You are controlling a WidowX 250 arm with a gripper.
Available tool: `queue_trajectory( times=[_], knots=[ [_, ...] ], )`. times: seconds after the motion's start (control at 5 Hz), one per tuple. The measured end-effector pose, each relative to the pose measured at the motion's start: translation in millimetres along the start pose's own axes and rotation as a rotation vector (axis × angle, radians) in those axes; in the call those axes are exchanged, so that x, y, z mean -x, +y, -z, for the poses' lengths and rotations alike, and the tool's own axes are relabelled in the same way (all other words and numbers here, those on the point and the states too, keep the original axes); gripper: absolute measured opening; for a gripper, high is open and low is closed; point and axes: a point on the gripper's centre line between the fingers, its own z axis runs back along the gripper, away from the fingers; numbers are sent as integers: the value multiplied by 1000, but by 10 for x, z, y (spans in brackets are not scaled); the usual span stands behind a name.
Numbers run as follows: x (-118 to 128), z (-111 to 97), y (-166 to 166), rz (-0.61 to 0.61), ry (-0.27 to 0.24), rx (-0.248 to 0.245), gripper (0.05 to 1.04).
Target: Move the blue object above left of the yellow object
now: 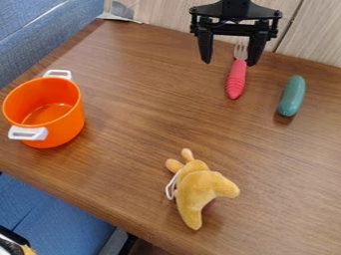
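At the top of the camera view, my gripper [228, 59] hangs over the table's back part, open, with its two fingers wide apart and nothing held between them. A teal-blue oblong object [291, 96] lies on the table to the right of the gripper and lower in the view. The yellow object is a plush toy [198, 188] with a thin white loop, lying near the lower middle of the table. It is well below and to the left of the blue object, and apart from it.
An orange pot [69, 121] with white handles stands at the left. A fork with a red handle [236, 78] lies just below the gripper in the view, left of the blue object. The wooden table [140, 104] borders a pale wall at the back and blue seats at the left.
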Motion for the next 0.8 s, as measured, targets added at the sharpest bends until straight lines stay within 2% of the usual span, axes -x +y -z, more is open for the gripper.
queue_trajectory(
  times=[0.2, 0.4, 0.8],
  knots=[
    [36, 137, 0, 5, 37, -11, 1000],
    [112, 132, -162, 82, 46, 11, 1000],
    [304, 19, -658, 286, 29, 69, 1000]
  ],
)
